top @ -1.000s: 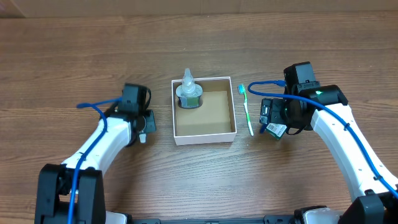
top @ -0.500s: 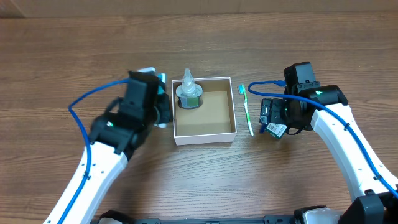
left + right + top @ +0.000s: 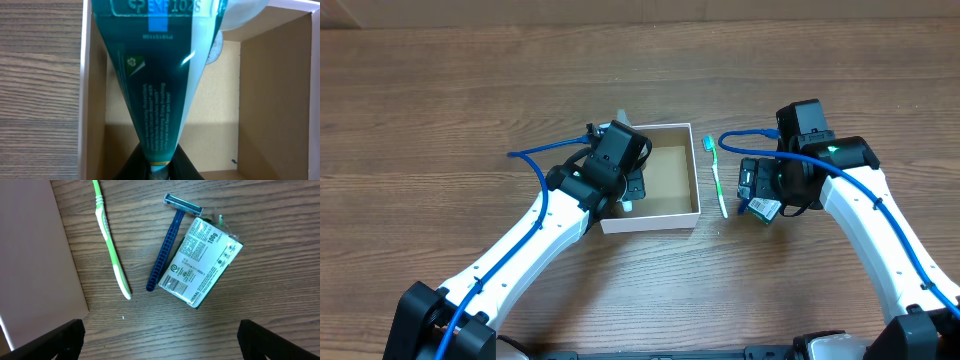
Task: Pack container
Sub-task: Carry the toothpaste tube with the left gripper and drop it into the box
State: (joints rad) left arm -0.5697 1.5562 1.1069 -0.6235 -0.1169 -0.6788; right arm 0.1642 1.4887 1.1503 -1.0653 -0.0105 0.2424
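The container (image 3: 672,185), a shallow white-walled box with a brown inside, sits mid-table. My left gripper (image 3: 628,192) hangs over its left part, shut on the cap end of a teal toothpaste tube (image 3: 155,85). In the left wrist view the tube points away from the jaws (image 3: 160,169) above the box floor (image 3: 220,110). A clear bottle (image 3: 241,12) shows at the box's far corner, mostly hidden by the arm in the overhead view. My right gripper (image 3: 760,192) is open to the right of the box, above a green toothbrush (image 3: 111,245), a blue razor (image 3: 167,245) and a wrapped soap bar (image 3: 202,262).
The toothbrush (image 3: 717,180) lies just outside the container's right wall (image 3: 35,255). The razor and soap lie together farther right, under the right wrist. Bare wooden tabletop surrounds everything.
The left arm has lifted from the table left of the container and swung right over it, carrying the tube. The right arm has not moved.
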